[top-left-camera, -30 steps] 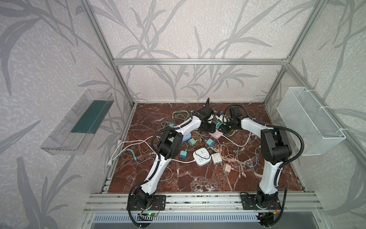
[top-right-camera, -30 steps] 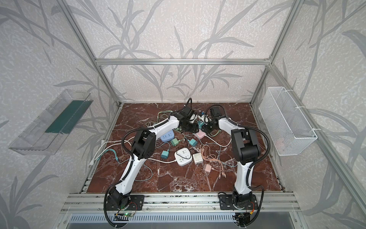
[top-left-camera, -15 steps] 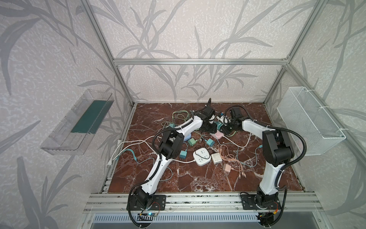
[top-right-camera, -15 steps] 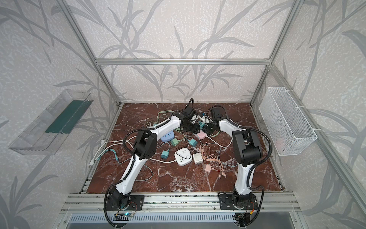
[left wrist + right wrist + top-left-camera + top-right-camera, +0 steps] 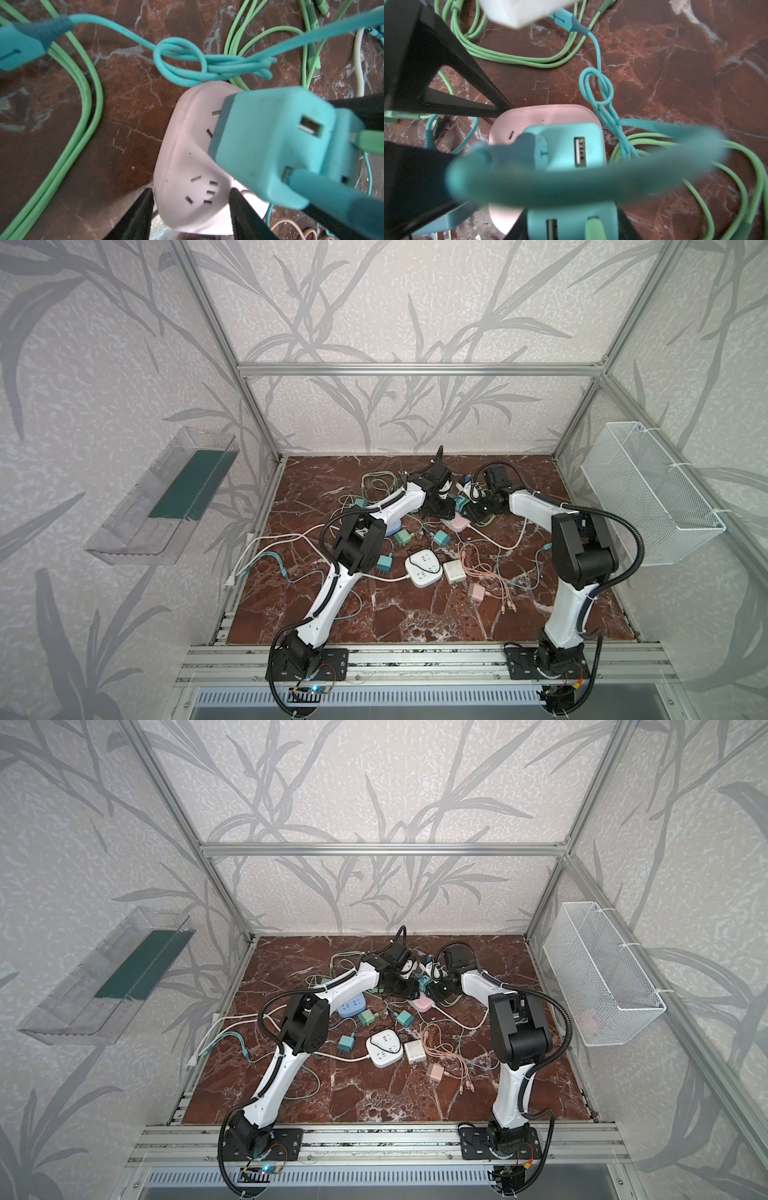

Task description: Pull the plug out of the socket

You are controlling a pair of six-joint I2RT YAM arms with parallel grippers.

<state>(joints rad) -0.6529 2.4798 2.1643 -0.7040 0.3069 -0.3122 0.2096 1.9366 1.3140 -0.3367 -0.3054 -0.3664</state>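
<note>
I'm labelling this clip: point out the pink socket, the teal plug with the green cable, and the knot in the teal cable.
pink socket [image 5: 182, 166]: left wrist view, bare top face.
teal plug [image 5: 569, 224]: right wrist view, face beside its empty USB port.
knot [image 5: 203, 63]: left wrist view, the loop's crossing.

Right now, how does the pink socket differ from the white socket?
The pink socket carries a teal plug; the white socket's outlets are bare. The left pincer is down on the pink socket; no pincer touches the white socket. The pink socket lies farther back than the white socket. Both are rounded multi-outlet blocks.
</note>
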